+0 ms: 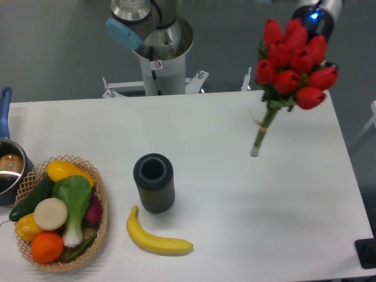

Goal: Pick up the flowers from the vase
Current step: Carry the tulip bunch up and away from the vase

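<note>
The flowers (292, 56), a bunch of red tulip buds with green leaves and tied stems, hang in the air over the table's right side, tilted with the stem ends pointing down-left. My gripper (320, 64) is shut on the flowers from behind. The blooms hide its fingers, and only its wrist with a blue light shows at the top right. The vase (154, 182), a dark ribbed cylinder, stands upright with an empty mouth left of centre, well apart from the flowers.
A yellow banana (157, 239) lies just in front of the vase. A woven basket (101, 194) of vegetables and fruit sits at the front left. A pot (9, 167) stands at the left edge, and the arm's base (158, 53) at the back.
</note>
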